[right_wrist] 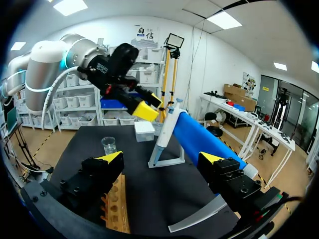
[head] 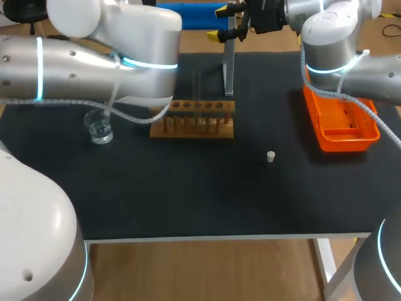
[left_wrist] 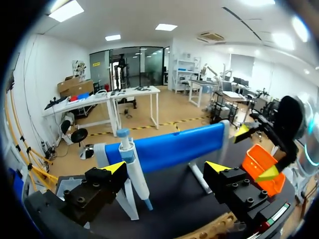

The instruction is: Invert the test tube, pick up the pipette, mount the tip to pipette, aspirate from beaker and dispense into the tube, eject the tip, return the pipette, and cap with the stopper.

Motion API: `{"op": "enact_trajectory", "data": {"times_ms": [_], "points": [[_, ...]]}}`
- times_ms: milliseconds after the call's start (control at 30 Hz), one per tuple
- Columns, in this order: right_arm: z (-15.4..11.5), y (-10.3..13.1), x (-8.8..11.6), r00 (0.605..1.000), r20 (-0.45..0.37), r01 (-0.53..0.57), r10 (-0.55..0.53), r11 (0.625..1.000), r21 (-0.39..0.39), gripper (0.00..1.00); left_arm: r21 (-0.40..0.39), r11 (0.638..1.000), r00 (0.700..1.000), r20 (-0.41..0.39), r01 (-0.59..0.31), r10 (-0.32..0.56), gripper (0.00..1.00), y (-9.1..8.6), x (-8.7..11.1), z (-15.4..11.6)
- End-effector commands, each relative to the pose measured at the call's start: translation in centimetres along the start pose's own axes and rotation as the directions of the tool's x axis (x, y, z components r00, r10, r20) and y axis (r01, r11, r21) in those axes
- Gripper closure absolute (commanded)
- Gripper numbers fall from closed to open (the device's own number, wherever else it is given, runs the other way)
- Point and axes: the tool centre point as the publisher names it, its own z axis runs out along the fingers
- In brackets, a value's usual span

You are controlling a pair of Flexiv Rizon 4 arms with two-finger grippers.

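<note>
**Pipette hung on its stand, both claws open and empty**

The pipette (right_wrist: 164,130) is seen hanging upright on a pale stand (head: 229,72) at the far side of the counter (head: 188,194), behind the wooden rack (head: 193,120). The left claw (left_wrist: 167,169) is held open just before it, with one finger near its barrel. The right claw (right_wrist: 162,158) is held open farther off, and nothing is gripped by either. The pipette is judged to be light, stiff, smooth plastic that is easily knocked off its hook. It is best taken around the thick handle below the plunger, not by the thin lower shaft. The glass beaker (head: 99,128) is judged fragile, and the small stopper (head: 270,156) is seen lying loose between the rack and the orange tray (head: 341,125).
</note>
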Motion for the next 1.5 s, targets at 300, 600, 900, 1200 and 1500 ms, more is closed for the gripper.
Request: {"op": "enact_trajectory", "data": {"times_ms": [300,600,900,1200,1500], "points": [[-0.1,0.1,-0.1,1.000,-0.004,-0.001,0.001,1.000,0.004,0.00,0.186,0.971,0.925,-0.319,-0.152,0.206,0.00,2.0,2.8,-7.8],[-0.1,0.1,-0.1,1.000,-0.004,-0.001,0.001,1.000,0.004,0.00,0.274,0.934,0.791,-0.506,-0.231,0.344,0.00,4.4,5.2,-9.2],[-0.1,0.1,-0.1,1.000,-0.004,-0.001,0.001,1.000,0.004,0.00,0.290,0.918,0.693,-0.604,-0.269,0.394,0.00,6.5,6.7,-8.4],[-0.1,0.1,-0.1,1.000,-0.004,-0.001,0.001,1.000,0.004,0.00,0.287,0.906,0.623,-0.659,-0.309,0.422,0.00,8.4,8.3,-6.1],[-0.1,0.1,-0.1,1.000,-0.004,-0.001,0.001,1.000,0.004,0.00,0.277,0.903,0.571,-0.703,-0.330,0.424,0.00,9.8,9.8,-4.4]]}}
